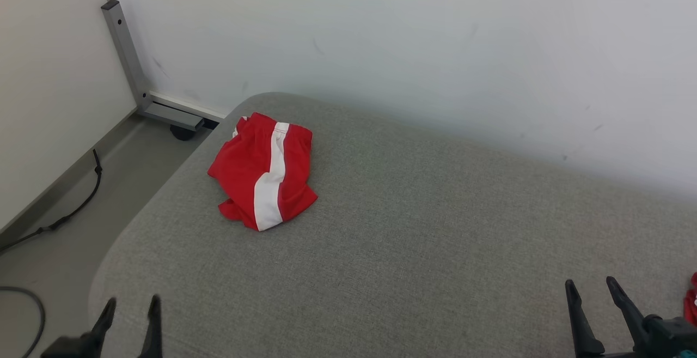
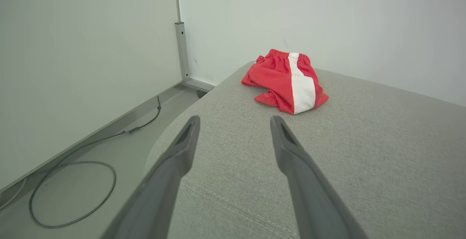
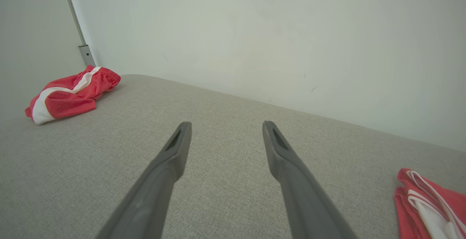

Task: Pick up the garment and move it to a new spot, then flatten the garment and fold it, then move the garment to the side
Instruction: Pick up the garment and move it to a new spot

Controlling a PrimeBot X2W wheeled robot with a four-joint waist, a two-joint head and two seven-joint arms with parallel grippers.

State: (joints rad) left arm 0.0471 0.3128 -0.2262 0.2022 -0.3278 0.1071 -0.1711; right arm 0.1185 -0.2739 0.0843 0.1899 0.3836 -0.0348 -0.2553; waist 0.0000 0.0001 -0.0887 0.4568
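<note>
A red garment (image 1: 264, 170) with a white stripe lies crumpled near the far left corner of the grey cushioned surface (image 1: 414, 238). The left wrist view has that garment (image 2: 287, 80) ahead of the fingers, and the right wrist view has it (image 3: 71, 93) far off to the left. My left gripper (image 1: 132, 304) hovers open over the near left edge, nothing between its fingers. My right gripper (image 1: 592, 286) stands open over the near right part, empty as well. Both are well apart from the garment.
Another red and white cloth (image 3: 427, 204) lies at the near right edge, just right of my right gripper. A white wall (image 1: 414, 42) backs the surface. Left of it, the floor holds a dark cable (image 1: 65, 213) and a grey metal post (image 1: 126, 55).
</note>
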